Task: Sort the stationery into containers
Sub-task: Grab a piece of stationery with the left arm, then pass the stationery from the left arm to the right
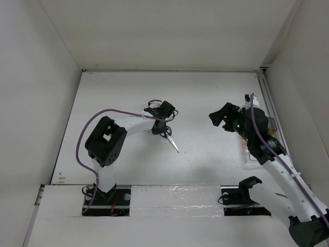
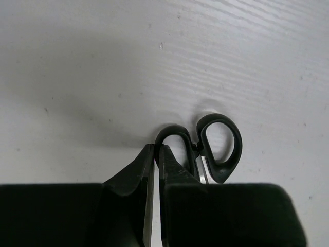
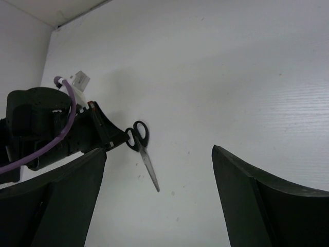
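Note:
The black-handled scissors (image 1: 173,143) are at the table's middle, silver blades pointing toward the near right. My left gripper (image 1: 160,128) is shut on the rim of one handle loop, seen close in the left wrist view (image 2: 157,150), with the other loop (image 2: 222,146) free beside it. I cannot tell whether the scissors touch the table. My right gripper (image 1: 221,114) is open and empty, hovering to the right of the scissors (image 3: 145,160). Tinted containers (image 1: 271,126) sit at the right edge, mostly hidden by the right arm. The pens and the disc are out of view.
White walls enclose the table on the left, back and right. The left arm's purple cable (image 1: 85,134) loops over the left side. The left gripper (image 3: 97,131) shows in the right wrist view. A raised white ledge (image 1: 169,195) runs along the near edge.

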Robot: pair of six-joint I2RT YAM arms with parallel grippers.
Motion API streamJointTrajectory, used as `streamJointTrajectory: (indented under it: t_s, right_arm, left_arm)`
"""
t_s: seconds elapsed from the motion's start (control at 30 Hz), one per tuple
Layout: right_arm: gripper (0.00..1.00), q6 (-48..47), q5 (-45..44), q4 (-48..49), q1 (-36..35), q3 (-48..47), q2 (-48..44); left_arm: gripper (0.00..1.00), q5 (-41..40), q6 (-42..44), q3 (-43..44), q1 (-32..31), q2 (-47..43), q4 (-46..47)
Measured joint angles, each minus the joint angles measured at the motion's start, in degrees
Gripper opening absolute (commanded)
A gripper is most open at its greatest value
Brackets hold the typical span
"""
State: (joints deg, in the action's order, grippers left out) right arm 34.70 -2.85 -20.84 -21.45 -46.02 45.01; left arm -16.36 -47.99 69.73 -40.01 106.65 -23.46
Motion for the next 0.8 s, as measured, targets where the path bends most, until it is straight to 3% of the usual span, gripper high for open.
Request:
streamJointTrajectory:
  t_s: [0.43, 0.57, 0.8]
  right_arm:
    - [0.9, -5.38, 22.47, 14.05, -0.15, 5.18, 1.99]
    - [0.9, -5.81, 27.69, 19.28, -3.54, 6.23, 4.42]
    - [0.87, -6.75, 27.23, 23.91, -12.59, 4.87, 13.49]
  left_arm:
    - [0.0, 5.51, 10.64, 1.53, -1.2, -24.96, -1.18]
    - [0.0, 6.99, 14.1, 2.62, -1.31, -27.08, -0.85]
    - [0.0, 9.75, 17.81, 2.64, -1.31, -27.1, -1.73]
